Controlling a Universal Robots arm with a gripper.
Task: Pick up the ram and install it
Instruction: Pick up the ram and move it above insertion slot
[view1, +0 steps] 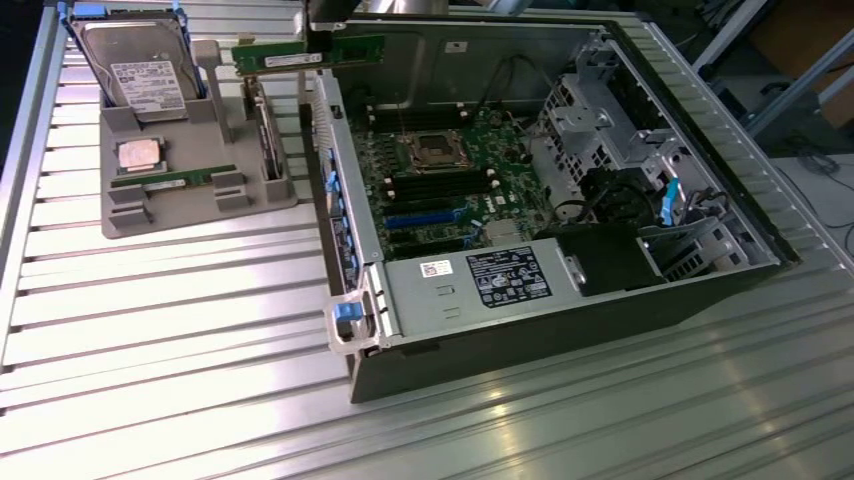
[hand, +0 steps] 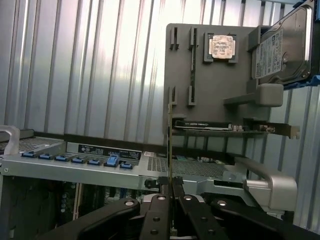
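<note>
A long green ram stick (view1: 287, 58) hangs level in the air above the far end of the left wall of the open computer case (view1: 534, 330), at the back of the exterior view. My gripper (view1: 322, 40) comes down from above and is shut on its upper edge. The wrist view shows the same ram (hand: 170, 140) edge-on as a thin vertical strip, clamped between my black fingers (hand: 159, 200), with my gripper (hand: 170, 184) over the case's edge. A second ram stick (view1: 167, 182) lies in the grey tray (view1: 200, 215). The motherboard (view1: 447, 190) lies exposed inside the case.
The grey tray on the exterior view's left also holds a hard drive (view1: 134, 65), a square silver processor (view1: 138, 155) and an upright expansion card (view1: 274, 135). The case's metal handle (view1: 350, 315) and blue clips (hand: 112, 161) line its left wall. Ribbed metal tabletop surrounds everything.
</note>
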